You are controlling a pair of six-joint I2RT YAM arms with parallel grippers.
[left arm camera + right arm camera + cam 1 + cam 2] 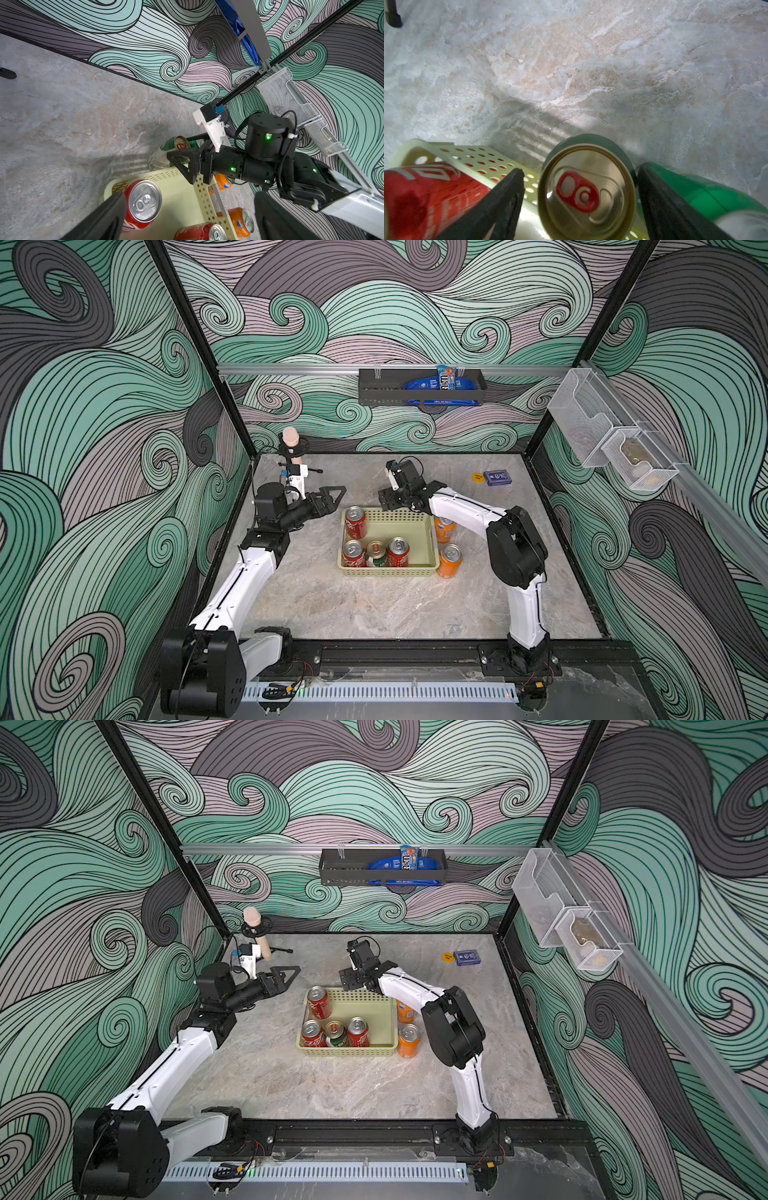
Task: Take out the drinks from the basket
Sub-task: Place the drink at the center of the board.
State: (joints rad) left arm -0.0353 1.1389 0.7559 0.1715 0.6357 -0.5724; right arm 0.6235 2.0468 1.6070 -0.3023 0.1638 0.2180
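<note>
In both top views the basket [388,571] [347,1051] sits mid-desk [332,605] with four drinks inside. The corner red can [356,523] stands at the far left. Along the near wall stand the near-left red can [353,553], the inner green-and-white can [376,554] and the near-right red can [399,551]. The near orange can [450,561] and the far orange can [444,531] stand on the desk just beside the basket's right wall. The right hand [386,502] hangs over the far wall (what lies beneath it is hidden here). The left hand [334,493] hovers off the far left corner.

In the left wrist view, the left hand's fingers [104,218] stand wide apart and empty above the corner red can [143,201]. Just beyond the far wall the outer green-and-white can [160,158] rests on the desk, with the right hand [178,146] astride it.

In the right wrist view, the right hand's jaws stand open on either side of that can [586,193], with a clear gap at one finger [500,203]. A bright green can [695,193] is just beside it, also outside the basket [477,158].
</note>
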